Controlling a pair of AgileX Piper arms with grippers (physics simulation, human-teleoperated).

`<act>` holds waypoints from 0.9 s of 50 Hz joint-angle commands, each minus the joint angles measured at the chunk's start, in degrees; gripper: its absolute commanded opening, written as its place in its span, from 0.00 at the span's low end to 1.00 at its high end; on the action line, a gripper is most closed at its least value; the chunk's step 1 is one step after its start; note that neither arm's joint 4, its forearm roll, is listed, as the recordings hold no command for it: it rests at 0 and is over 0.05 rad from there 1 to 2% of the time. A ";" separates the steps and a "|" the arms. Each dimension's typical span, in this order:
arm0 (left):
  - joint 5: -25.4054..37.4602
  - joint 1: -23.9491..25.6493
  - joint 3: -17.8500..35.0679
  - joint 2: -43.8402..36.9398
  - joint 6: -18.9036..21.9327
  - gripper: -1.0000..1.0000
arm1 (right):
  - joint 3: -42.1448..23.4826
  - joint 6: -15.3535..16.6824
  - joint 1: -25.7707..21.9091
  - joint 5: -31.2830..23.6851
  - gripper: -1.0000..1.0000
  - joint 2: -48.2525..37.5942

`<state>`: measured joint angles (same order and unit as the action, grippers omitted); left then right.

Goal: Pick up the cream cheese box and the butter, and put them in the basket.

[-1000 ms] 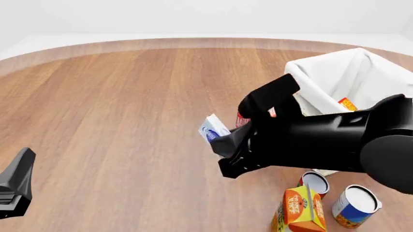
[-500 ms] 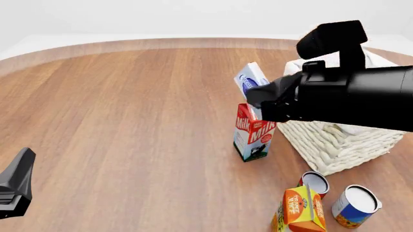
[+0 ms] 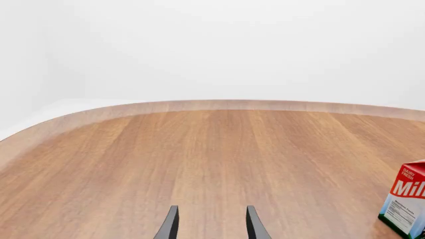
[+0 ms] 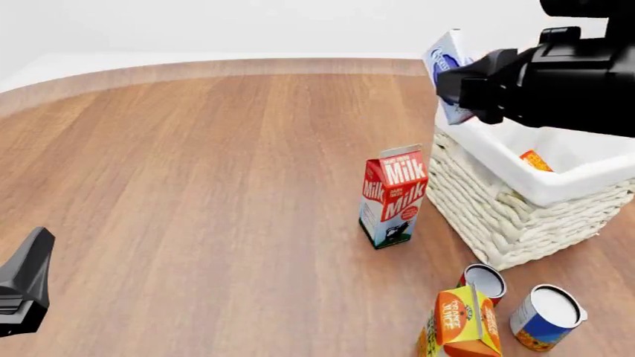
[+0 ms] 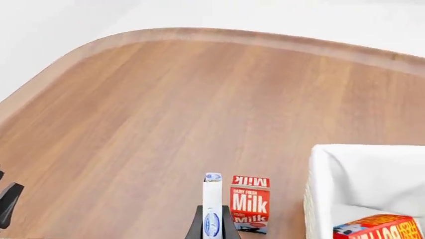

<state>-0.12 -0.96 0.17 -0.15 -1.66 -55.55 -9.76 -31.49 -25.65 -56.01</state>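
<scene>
My right gripper point(image 4: 454, 88) is shut on the cream cheese box point(image 4: 445, 61), a small white box with a blue oval mark, held high to the left of the basket point(image 4: 516, 212). In the right wrist view the cream cheese box point(image 5: 212, 209) stands edge-on between the fingers, with the table far below. The butter point(image 5: 379, 228), red and orange with lettering, lies inside the basket point(image 5: 325, 164); an orange corner of the butter point(image 4: 534, 160) shows in the front view. My left gripper point(image 3: 211, 230) is open over bare table, low at the front left.
A red-white milk carton point(image 4: 393, 195) stands upright just left of the basket. An orange juice carton point(image 4: 462, 321) and two opened cans point(image 4: 546, 316) stand in front of the basket near the table's front edge. The milk carton point(image 3: 406, 202) also shows in the left wrist view.
My right arm has risen and swung right, carrying the cream cheese box from beside the milk carton up towards the basket. The left arm has not moved.
</scene>
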 commanded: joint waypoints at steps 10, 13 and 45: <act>0.00 0.00 0.00 0.00 0.00 1.00 | -3.39 -0.01 9.23 1.09 0.00 -1.03; 0.01 0.00 0.00 0.00 0.00 1.00 | -4.00 0.10 11.09 1.15 0.00 -1.40; -0.01 0.00 0.00 0.00 0.00 1.00 | -3.07 -0.45 23.50 5.90 0.00 -5.07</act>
<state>-0.12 -0.95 0.17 -0.15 -1.66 -58.50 -9.62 -10.89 -20.99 -60.44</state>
